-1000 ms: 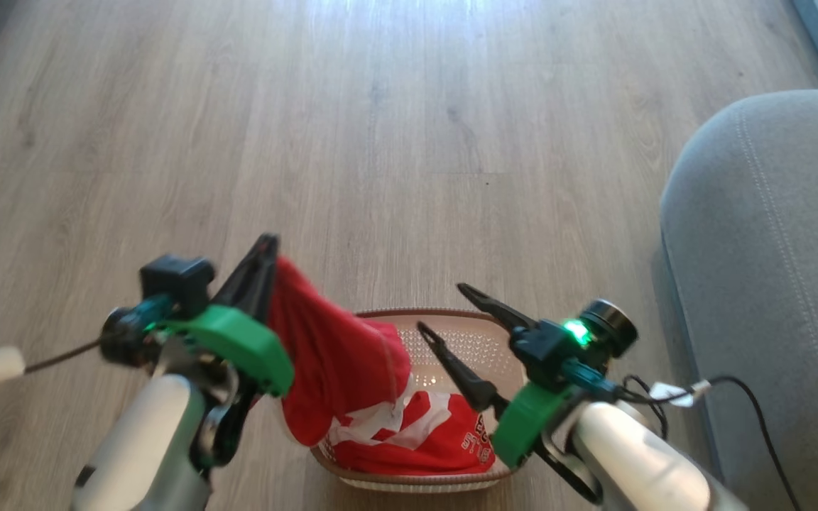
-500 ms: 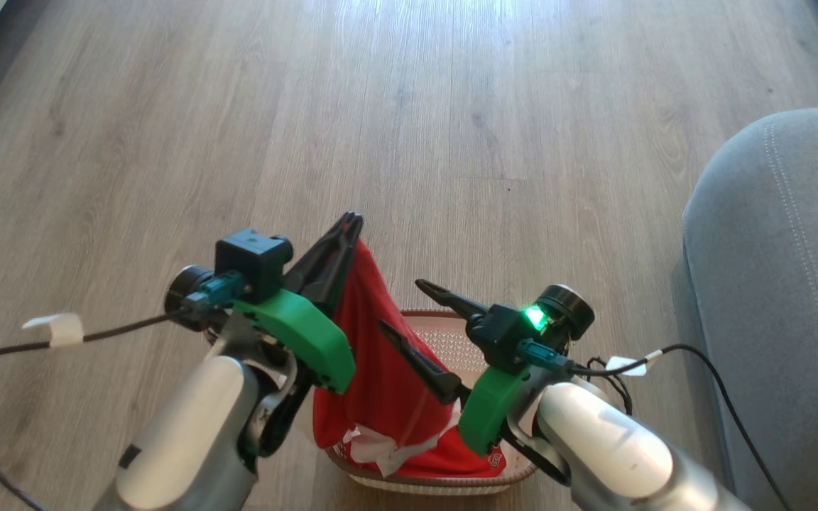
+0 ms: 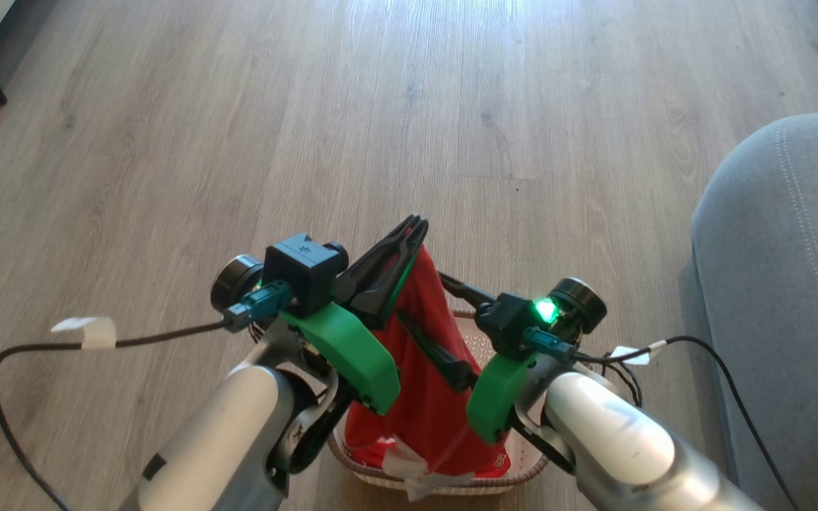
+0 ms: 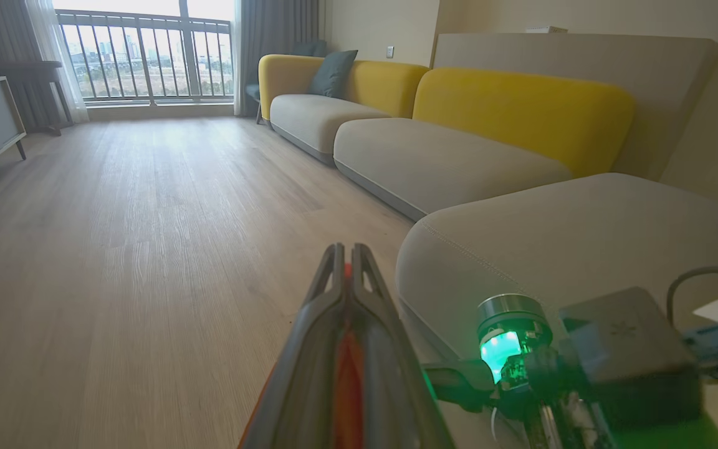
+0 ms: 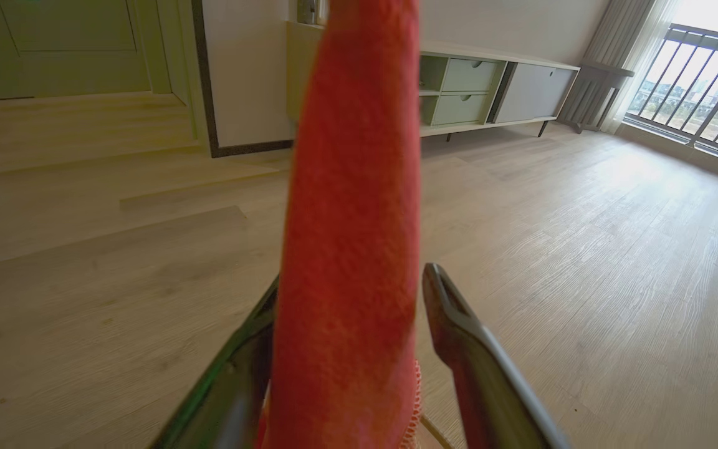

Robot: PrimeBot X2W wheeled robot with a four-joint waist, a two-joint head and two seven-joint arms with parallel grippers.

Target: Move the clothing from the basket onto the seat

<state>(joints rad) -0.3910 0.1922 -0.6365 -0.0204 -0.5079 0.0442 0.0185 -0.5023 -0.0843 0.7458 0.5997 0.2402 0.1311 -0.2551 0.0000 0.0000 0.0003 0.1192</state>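
Observation:
My left gripper is shut on the top of the red garment, which hangs from it as a long drape down into the cream basket. A white cloth piece shows at the basket's near rim. In the left wrist view a red strip sits between the closed fingers of the left gripper. My right gripper is open, its fingers on either side of the hanging fabric. The right wrist view shows the garment between the spread fingers of the right gripper. The grey seat lies to the right.
Wooden floor stretches ahead. A black cable with white tape trails at the left, and another cable at the right near the seat. Yellow-backed sofas and a low sideboard stand farther off.
The left gripper has risen and moved right with the garment, pulling most of it up out of the basket. The hanging fabric now passes between the right gripper's open fingers. The camera has shifted slightly.

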